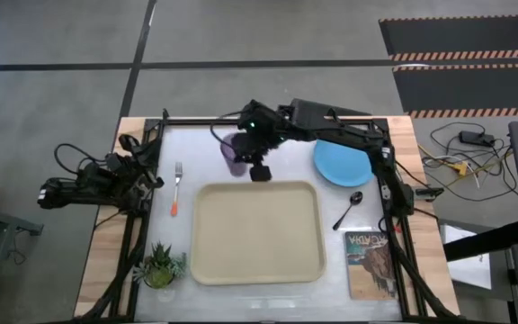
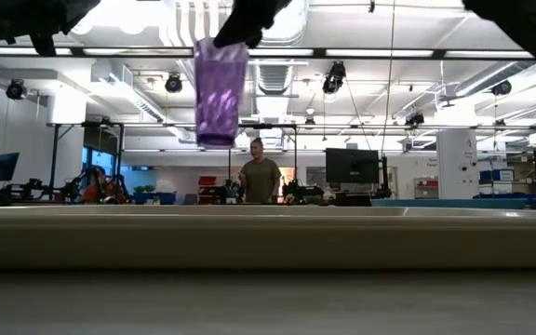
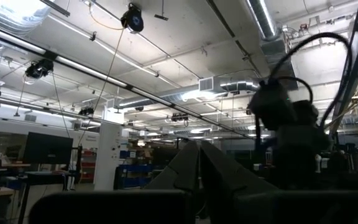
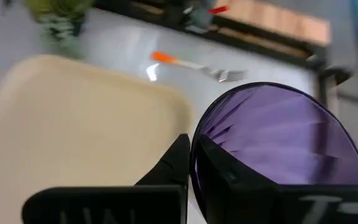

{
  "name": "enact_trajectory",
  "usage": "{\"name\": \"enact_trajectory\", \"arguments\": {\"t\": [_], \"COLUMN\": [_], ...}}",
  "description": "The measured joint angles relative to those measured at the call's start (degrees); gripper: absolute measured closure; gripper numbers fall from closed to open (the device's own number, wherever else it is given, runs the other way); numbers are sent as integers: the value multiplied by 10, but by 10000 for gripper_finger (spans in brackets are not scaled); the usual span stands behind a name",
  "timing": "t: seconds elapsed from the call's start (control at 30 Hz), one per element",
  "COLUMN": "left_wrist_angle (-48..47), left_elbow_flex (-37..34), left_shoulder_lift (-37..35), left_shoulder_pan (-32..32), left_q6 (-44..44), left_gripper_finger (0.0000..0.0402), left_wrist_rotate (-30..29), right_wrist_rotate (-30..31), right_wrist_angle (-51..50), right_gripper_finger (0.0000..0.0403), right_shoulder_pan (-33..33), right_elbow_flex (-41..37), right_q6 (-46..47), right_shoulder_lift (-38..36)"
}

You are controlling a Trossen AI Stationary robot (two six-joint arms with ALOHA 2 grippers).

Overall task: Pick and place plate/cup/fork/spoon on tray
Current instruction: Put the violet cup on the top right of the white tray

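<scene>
Held aloft in the right gripper (image 1: 245, 155): the purple cup (image 1: 236, 153), fingers (image 4: 178, 163) clamped across its rim, hanging clear of the table just off the 12 o'clock edge of the tray (image 1: 257, 232). Seen from table height, cup (image 2: 219, 90) suspended high beyond the tray's far rim, a person (image 2: 261, 177) standing far back in the room. From the right wrist, cup's ribbed interior (image 4: 278, 140) filling the lower right of the view, beige tray (image 4: 73, 124) below it and orange-handled fork (image 4: 194, 64) beyond.

Tray at table centre, nothing on it. Fork (image 1: 177, 190) at 9 o'clock of the tray, flat on the table, just beside the rim, tines toward 12. Light-blue plate (image 1: 340, 166) at 2 o'clock, near the tray's corner, partly under the right arm. Dark spoon (image 1: 348, 209) at 3 o'clock, angled, just beside the tray. Printed book (image 1: 370, 263) at 4 o'clock; small potted plant (image 1: 159, 266) at 8 o'clock.

Left gripper (image 1: 52, 193) parked off the table's 9 o'clock edge, arm folded; fingers (image 3: 197, 168) pressed together, holding nothing.
</scene>
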Motion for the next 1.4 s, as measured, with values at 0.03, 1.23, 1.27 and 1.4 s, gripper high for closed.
{"name": "enact_trajectory", "arguments": {"t": [0.03, 1.23, 1.27, 1.4], "left_wrist_angle": [3, -7, -7, -7], "left_elbow_flex": [0, -1, -1, -1], "left_shoulder_lift": [0, 0, 0, 0], "left_shoulder_pan": [0, 0, 0, 0], "left_q6": [0, -47, -47, -47], "left_gripper_finger": [402, 402, 402, 402], "left_wrist_rotate": [0, 0, 0, 0], "right_wrist_rotate": [0, 357, 363, 367], "right_wrist_angle": [-20, 280, 280, 295], "right_gripper_finger": [394, 394, 394, 391], "right_shoulder_pan": [8, 219, 220, 220], "right_elbow_flex": [-2, -738, -744, -760], "right_q6": [17, 441, 446, 450], "right_shoulder_lift": [-5, -411, -410, -404]}}
